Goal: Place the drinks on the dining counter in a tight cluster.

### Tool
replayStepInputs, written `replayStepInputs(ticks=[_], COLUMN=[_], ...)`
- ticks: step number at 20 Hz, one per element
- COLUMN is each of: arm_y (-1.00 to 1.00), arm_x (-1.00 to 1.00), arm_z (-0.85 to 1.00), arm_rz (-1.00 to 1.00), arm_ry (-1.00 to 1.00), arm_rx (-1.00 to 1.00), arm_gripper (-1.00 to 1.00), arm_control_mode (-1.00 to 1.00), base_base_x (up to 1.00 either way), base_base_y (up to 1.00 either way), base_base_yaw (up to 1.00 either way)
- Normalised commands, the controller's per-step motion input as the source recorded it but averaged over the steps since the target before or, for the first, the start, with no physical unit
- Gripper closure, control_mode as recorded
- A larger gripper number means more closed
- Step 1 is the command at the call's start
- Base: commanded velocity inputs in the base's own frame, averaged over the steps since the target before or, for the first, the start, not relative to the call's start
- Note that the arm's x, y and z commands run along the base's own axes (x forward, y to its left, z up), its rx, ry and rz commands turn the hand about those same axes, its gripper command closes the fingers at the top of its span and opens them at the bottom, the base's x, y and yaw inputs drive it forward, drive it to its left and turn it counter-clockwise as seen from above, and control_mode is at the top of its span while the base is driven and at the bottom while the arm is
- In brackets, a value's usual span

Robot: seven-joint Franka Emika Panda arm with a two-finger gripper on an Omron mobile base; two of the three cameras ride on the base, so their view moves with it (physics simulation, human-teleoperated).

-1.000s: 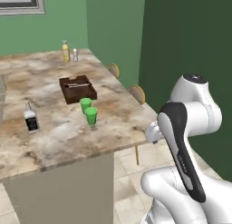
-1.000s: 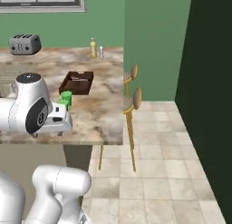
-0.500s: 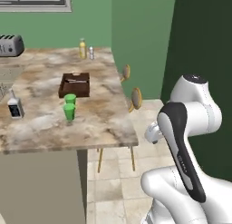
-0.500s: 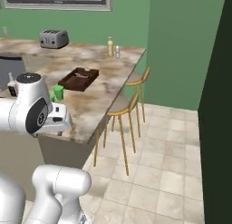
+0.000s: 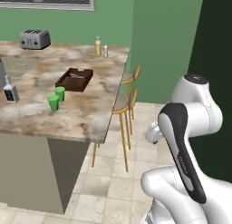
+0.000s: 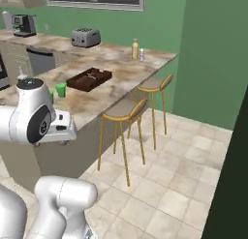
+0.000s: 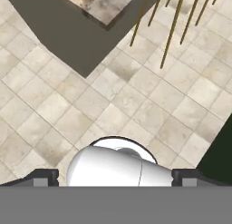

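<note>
Above the pale floor tiles, the gripper hung with its fingers spread wide and holding nothing, well away from the dining counter. On that marbled slab the yellow bottle and the tiny clear bottle stood just beside each other at the far corner, the dark-labelled squat bottle well apart. Contents of the dark wooden tray could not be made out; two green cups stood near it.

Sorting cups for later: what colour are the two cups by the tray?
Green cups, left base view.
</note>
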Motion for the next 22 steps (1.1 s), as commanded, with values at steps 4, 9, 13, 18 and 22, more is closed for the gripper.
replayStepInputs(ticks=[4,9,13,18,22], arm_y=[0.0,0.0,0.0,0.0,0.0], arm_x=[0.0,0.0,0.0,0.0,0.0], arm_z=[0.0,0.0,0.0,0.0,0.0], arm_rz=[0.0,0.0,0.0,0.0,0.0], arm_ry=[0.0,0.0,0.0,0.0,0.0], arm_rx=[0.0,0.0,0.0,0.0,0.0], arm_gripper=[-1.0,-1.0,-1.0,-1.0,-1.0], arm_control_mode=[1.0,1.0,1.0,1.0,1.0], base_base_x=[0.51,0.64,0.62,0.53,0.45], base_base_y=[-0.96,-0.96,-1.0,-1.0,-1.0], base_base_yaw=[0.59,0.59,0.44,0.3,0.18])
